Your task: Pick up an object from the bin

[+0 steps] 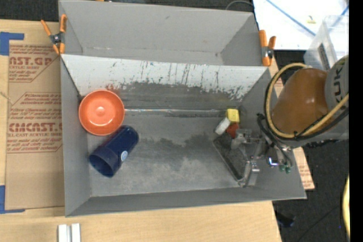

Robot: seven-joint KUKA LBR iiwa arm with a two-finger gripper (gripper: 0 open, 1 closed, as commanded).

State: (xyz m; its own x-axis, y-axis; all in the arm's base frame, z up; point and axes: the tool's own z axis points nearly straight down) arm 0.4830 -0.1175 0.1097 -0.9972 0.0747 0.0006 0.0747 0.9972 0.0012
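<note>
Orange comes first: a round bowl (101, 112) sits at the left end of the grey metal bin (170, 170), close against the left wall. Just below it, and touching or nearly touching, a dark blue cup (113, 151) lies on its side with its mouth toward the lower left. The middle of the floor is bare, scuffed metal. Toward the right end lie a small yellow block (232, 115) and, just beside it, a small red and white piece (225, 128). The gripper (245, 170) is down in the bin's right corner, just below and to the right of those two small things; I cannot tell whether it is apart or together.
</note>
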